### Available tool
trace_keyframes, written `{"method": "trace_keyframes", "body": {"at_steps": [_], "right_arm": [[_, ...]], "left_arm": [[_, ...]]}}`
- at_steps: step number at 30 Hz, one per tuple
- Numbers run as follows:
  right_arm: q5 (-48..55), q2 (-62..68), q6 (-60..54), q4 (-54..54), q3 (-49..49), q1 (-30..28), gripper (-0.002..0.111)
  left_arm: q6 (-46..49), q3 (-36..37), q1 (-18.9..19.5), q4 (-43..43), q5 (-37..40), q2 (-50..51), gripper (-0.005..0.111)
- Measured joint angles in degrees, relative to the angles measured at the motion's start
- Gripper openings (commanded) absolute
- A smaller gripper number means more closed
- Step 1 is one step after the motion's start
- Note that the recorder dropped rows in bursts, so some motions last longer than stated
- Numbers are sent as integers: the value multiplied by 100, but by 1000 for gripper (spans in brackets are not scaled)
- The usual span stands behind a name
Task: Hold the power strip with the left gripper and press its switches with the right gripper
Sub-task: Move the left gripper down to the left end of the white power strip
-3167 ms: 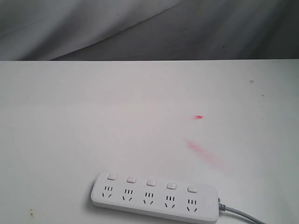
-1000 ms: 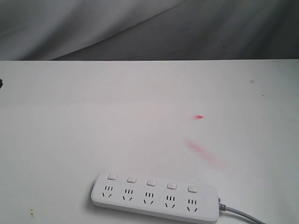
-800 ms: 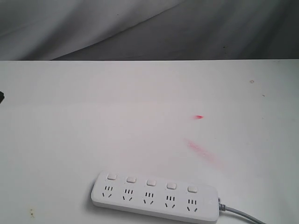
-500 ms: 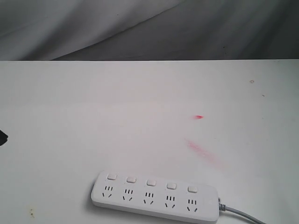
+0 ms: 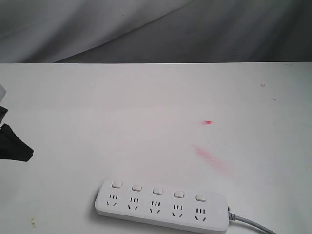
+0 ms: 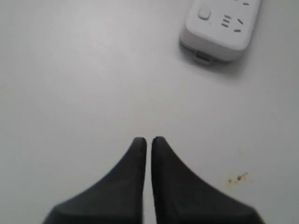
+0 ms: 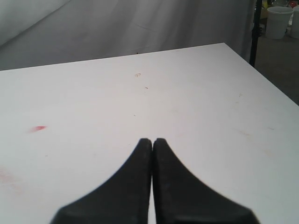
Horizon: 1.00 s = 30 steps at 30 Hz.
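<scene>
White table, red-smeared, grey drape behind; left gripper, right gripper each pressed together.

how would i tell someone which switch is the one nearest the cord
On the white table, find the long white power strip low in the exterior view, a grey cord leaving its right end. Five square buttons run above its outlets; the one wanted is the end switch, the only one next to the cord.

The exterior view cuts the left gripper at its edge (only a black tip shows), and the grey cord runs out at the bottom. The left wrist view shows only one end of the power strip, slightly blurred.
</scene>
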Motion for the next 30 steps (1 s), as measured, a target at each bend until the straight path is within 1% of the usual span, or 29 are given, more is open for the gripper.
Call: {"method": "trace_keyframes", "body": {"at_steps": [2,4,6,7,9,11,17,25,27,30], "right_arm": [[0,0,0,0,0,0,0],[0,0,0,0,0,0,0],[0,0,0,0,0,0,0],[0,0,0,0,0,0,0],[0,0,0,0,0,0,0],[0,0,0,0,0,0,0],[0,0,0,0,0,0,0],[0,0,0,0,0,0,0],[0,0,0,0,0,0,0],[0,0,0,0,0,0,0]], "left_arm": [[0,0,-101,177,0,138,33],[0,0,-187,260,0,250,53],[0,0,-301,282,0,320,69],[0,0,-369,294,0,362,75],[0,0,-526,315,0,433,83],[0,-10,-685,328,-12,514,86],[0,-10,-1198,338,-195,759,86],[9,-10,-1286,140,-414,762,86],[9,-10,-1389,129,-609,786,88],[9,-10,-1669,129,-849,891,90]]}}
